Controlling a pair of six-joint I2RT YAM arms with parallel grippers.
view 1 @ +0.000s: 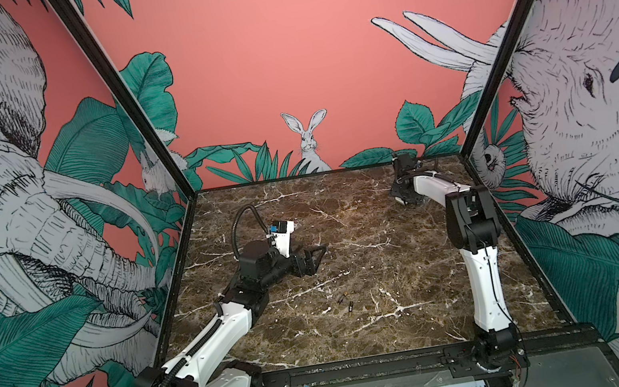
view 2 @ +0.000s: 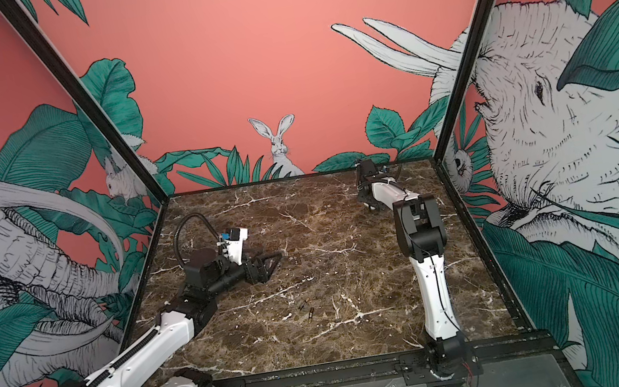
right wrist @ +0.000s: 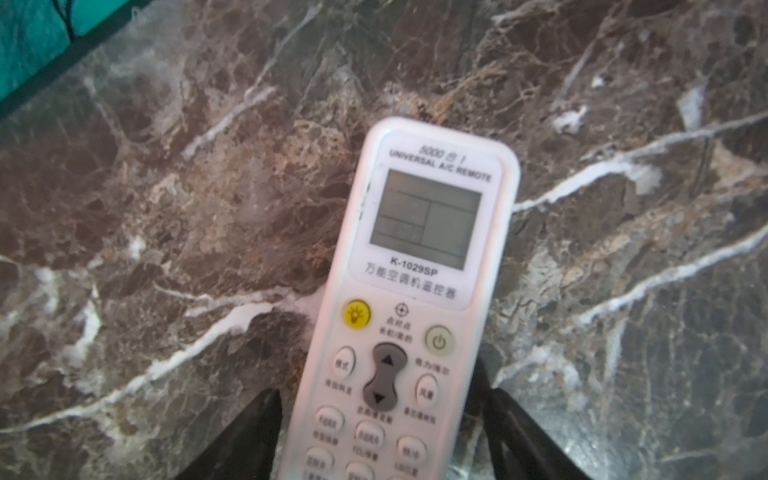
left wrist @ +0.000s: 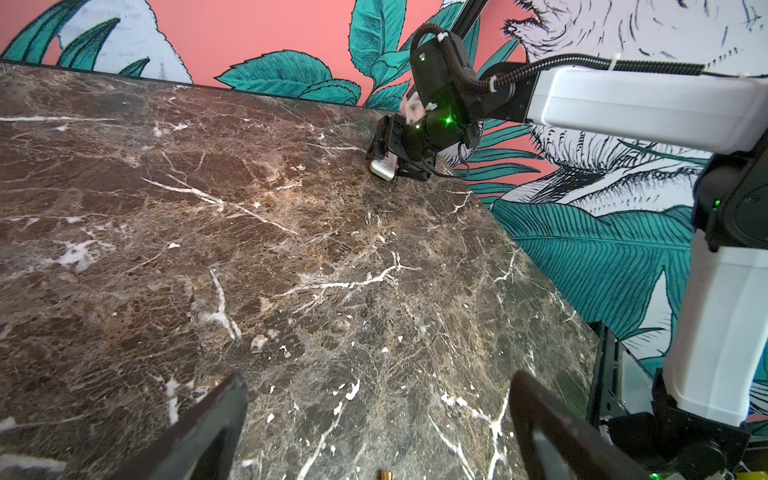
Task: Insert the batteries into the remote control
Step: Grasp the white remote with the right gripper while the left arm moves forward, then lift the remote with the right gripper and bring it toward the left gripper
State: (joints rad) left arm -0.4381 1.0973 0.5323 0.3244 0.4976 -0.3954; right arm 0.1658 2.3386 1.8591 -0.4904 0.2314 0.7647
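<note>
The white remote control lies face up on the marble at the far right, screen end pointing away from my right gripper. Its jaws stand on either side of the button end, close against both long edges; whether they press on it is unclear. In both top views that gripper is bent low over the remote control. Two batteries lie loose near the table's middle front. My left gripper hovers open and empty left of centre, beyond them.
The brown marble table is walled by patterned panels on three sides. A black rail runs along the front edge, carrying both arm bases. The right arm's white forearm rises on the right.
</note>
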